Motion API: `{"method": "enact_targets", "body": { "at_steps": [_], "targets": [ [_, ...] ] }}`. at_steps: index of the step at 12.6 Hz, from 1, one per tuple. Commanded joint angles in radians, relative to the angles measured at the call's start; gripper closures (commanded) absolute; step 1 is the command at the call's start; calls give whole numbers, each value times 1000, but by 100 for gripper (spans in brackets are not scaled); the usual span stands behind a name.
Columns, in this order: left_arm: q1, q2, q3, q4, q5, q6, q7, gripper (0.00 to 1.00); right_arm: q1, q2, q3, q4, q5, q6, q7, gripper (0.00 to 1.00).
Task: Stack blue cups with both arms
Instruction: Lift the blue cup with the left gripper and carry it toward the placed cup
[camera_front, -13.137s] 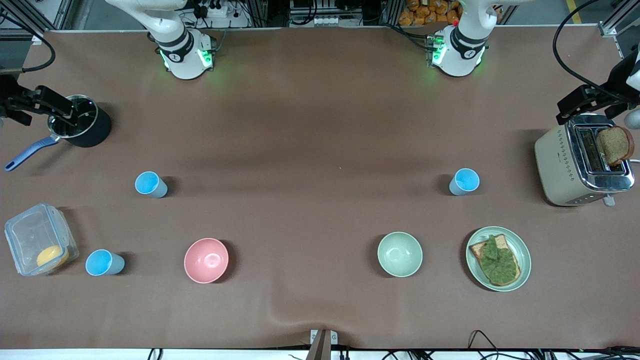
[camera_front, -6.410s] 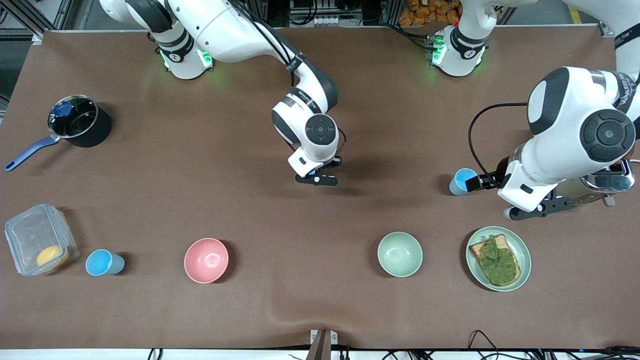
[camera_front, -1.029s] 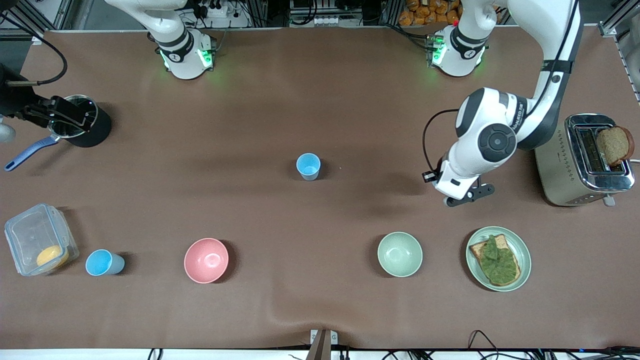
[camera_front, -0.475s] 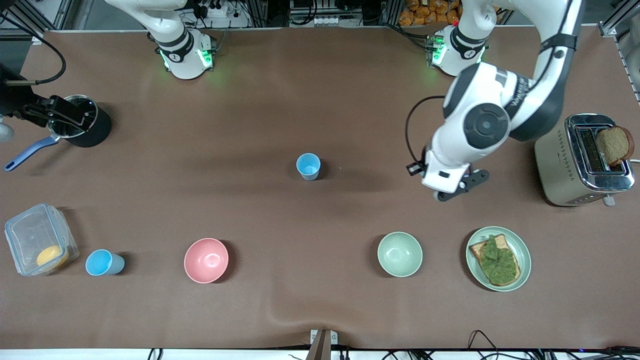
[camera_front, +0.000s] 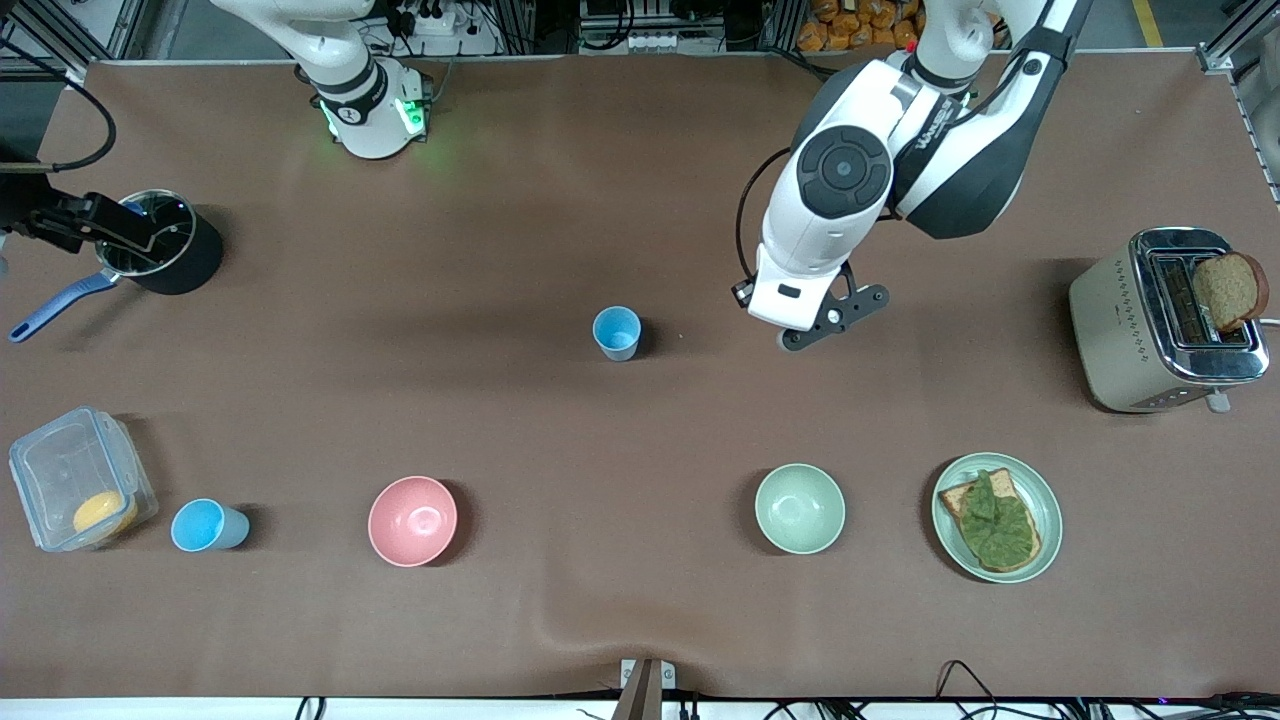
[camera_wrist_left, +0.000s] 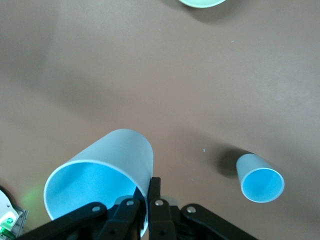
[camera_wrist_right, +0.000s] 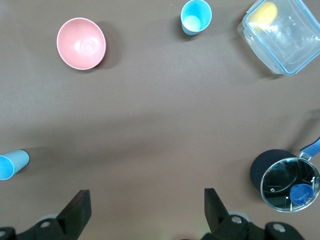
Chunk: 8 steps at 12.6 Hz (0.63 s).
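Note:
My left gripper (camera_front: 815, 325) is shut on the rim of a blue cup (camera_wrist_left: 100, 175), one finger inside and one outside. It holds the cup tilted in the air, over the table a little toward the left arm's end from a second blue cup (camera_front: 616, 332). That second cup stands upright mid-table and also shows in the left wrist view (camera_wrist_left: 260, 177). The held cup is hidden under the wrist in the front view. A third blue cup (camera_front: 208, 526) stands near the front camera beside a clear container. My right gripper (camera_front: 120, 232) is open and empty high over the table beside the pot; the right wrist view shows its spread (camera_wrist_right: 145, 210).
A pink bowl (camera_front: 412, 520) and a pale green bowl (camera_front: 799, 508) sit nearer the front camera. A plate (camera_front: 1048, 490) with toast and greens and a toaster (camera_front: 1130, 320) are at the left arm's end. A clear container (camera_front: 60, 470) and black pot (camera_front: 195, 262) are at the right arm's end.
My left arm has carried the held cup away from the toaster's end and toward the middle cup. The right gripper has stayed high over the table beside the pot.

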Motion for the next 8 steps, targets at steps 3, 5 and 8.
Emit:
{"method": "enact_targets", "body": {
  "at_steps": [3, 5, 8],
  "targets": [
    [-17, 77, -77, 105, -4, 22, -51, 100, -20, -7, 15, -3, 6, -6, -1, 0],
    [-69, 103, -77, 105, -5, 95, -60, 100, -12, -7, 17, -3, 6, -6, 6, 0],
    [-116, 164, -74, 108, -12, 195, -163, 100, -12, -6, 17, -3, 6, -3, 8, 0]
  ]
}}
